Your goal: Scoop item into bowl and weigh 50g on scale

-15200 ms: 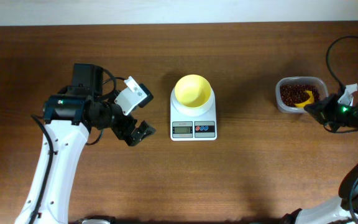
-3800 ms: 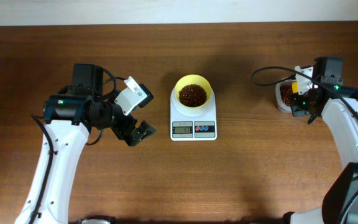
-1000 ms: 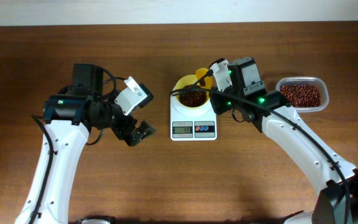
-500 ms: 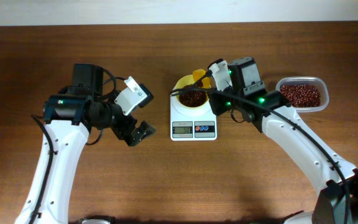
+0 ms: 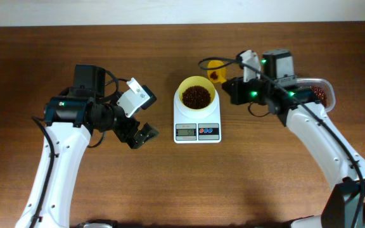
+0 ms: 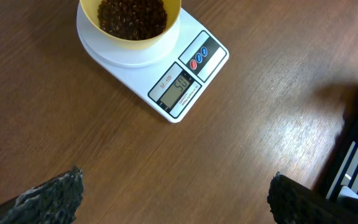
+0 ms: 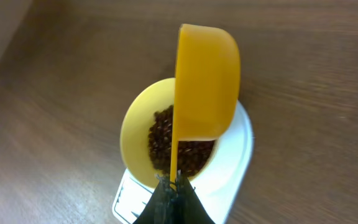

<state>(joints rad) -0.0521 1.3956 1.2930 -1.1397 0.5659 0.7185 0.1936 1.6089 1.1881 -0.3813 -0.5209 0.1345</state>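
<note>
1. The right pincer is clenched on the thin handle of a yellow scoop, with its dark fingers pinched together around the handle's edge.
2. The scoop juts straight ahead of that pincer, and in the wrist view it is turned on its side. From overhead a dark patch shows in its cup, seemingly a few beans, though it is too small to be sure.
3. Beyond and below the scoop sits the pale-yellow bowl, which holds a loose heap of beans. From overhead the scoop lies just beside the bowl's rim, on the side toward the right pincer and not over the bowl's middle.
4. The bowl stands on the round platform of the white scale.
5. Behind the right pincer, by its wrist, is a clear tub with more beans, mostly hidden by the arm.
6. The left pincer is released, with its jaws spread wide and nothing between them, above bare tabletop. The scale lies ahead of it, well apart.
7. The scale's display faces the left pincer, and its digits are lit but too small to read with certainty.
</note>
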